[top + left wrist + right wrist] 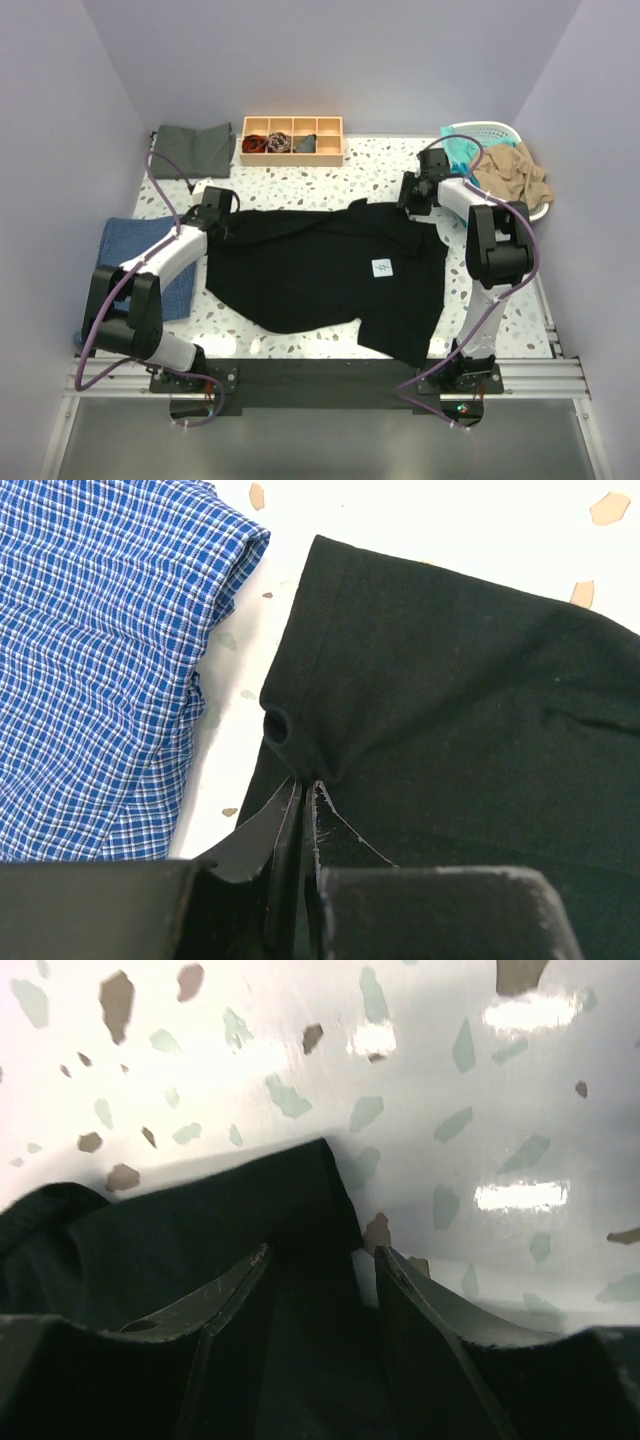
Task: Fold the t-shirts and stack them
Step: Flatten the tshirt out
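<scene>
A large black t-shirt with a small white tag lies spread and rumpled across the middle of the table. My left gripper is shut on its left edge; in the left wrist view the fingers pinch a fold of the black cloth. My right gripper is open at the shirt's far right corner; its jaws straddle the black cloth's edge. A folded dark grey-green t-shirt lies at the back left. Teal and tan shirts sit in a basket.
A white basket stands at the back right. An orange compartment tray with small dark-red and grey cloth bundles is at the back centre. A folded blue checked cloth lies at the left, also in the left wrist view.
</scene>
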Available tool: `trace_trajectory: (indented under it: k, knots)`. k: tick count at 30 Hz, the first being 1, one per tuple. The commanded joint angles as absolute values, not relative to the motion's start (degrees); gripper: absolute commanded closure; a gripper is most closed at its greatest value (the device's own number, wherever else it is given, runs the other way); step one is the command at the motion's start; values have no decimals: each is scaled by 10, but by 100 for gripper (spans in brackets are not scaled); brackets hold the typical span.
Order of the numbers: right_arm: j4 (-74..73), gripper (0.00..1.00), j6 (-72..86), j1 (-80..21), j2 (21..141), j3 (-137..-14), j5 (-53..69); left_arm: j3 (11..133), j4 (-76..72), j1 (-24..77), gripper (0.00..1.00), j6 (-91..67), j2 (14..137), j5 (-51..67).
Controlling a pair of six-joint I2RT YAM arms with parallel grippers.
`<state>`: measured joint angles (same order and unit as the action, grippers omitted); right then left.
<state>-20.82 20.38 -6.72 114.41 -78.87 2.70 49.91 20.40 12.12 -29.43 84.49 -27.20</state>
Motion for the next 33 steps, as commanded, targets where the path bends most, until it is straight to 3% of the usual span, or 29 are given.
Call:
trace_trajectory:
  k: [1,5,7,12,14,16,19,21,27,30,33]
  knots:
    - [-155,52,209,-56,1149,-820,72,509,184,120,91,-294,853,-268]
    - [-140,64,217,-42,1163,-828,110,512,184,119,92,-293,863,-261]
    - [-149,74,216,-38,1176,-844,133,512,184,119,92,-292,863,-260]
    - [-151,82,218,-29,1180,-851,153,512,184,120,92,-292,865,-259]
    - [-154,76,216,-28,1177,-851,154,510,184,120,92,-292,865,-259]
    - [-159,54,209,-28,1173,-848,145,511,184,119,92,-293,866,-259]
    - [-154,48,206,-26,1168,-841,137,510,183,119,92,-292,867,-259]
    - [-156,49,204,-25,1173,-841,144,509,183,120,92,-292,866,-258]
    - [-147,67,211,-25,1189,-845,191,507,183,119,92,-292,864,-258]
    - [-147,80,209,-24,1191,-850,206,507,182,119,92,-292,866,-256]
    - [-148,100,206,-25,1185,-851,207,507,180,119,92,-292,868,-253]
